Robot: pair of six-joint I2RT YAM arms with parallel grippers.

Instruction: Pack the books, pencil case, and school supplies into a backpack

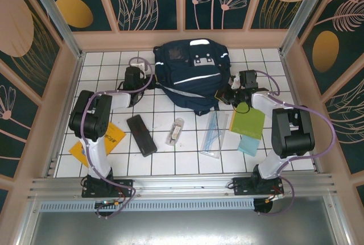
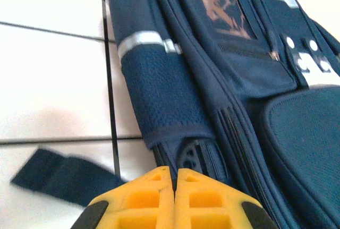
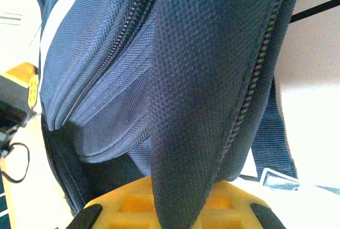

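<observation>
The backpack (image 1: pixel 187 71) lies flat at the far middle of the table (image 1: pixel 170 162), navy, with white stripes across its front and a grey patch (image 1: pixel 177 52) near the top. In the left wrist view the backpack (image 2: pixel 170 96) shows a mesh side pocket under a white band, a zip line along its length and white snaps at the right; the patch (image 2: pixel 223 8) looks glossy with a brownish glare, and what is behind it cannot be made out. A loose strap (image 2: pixel 58 178) lies on the tile, blurred. The right gripper (image 3: pixel 178 189) is clenched on a fold of the backpack (image 3: pixel 202 69), the cloth running up between its yellow fingers; the right gripper (image 1: pixel 227 94) sits at the bag's right edge. The left gripper (image 2: pixel 174 171) is pressed shut at the bag's left side, and whether any cloth is pinched there I cannot tell; from above, the left gripper (image 1: pixel 151 79) is mostly hidden by its wrist. Nearer lie the case (image 1: pixel 141 135), the tube (image 1: pixel 177 131) and the ruler set (image 1: pixel 214 133), all apart. The green book (image 1: pixel 248 123) overlaps the pad (image 1: pixel 248 144), its top corner under the right arm. The orange book (image 1: pixel 108 138) is partly covered by the left arm.
</observation>
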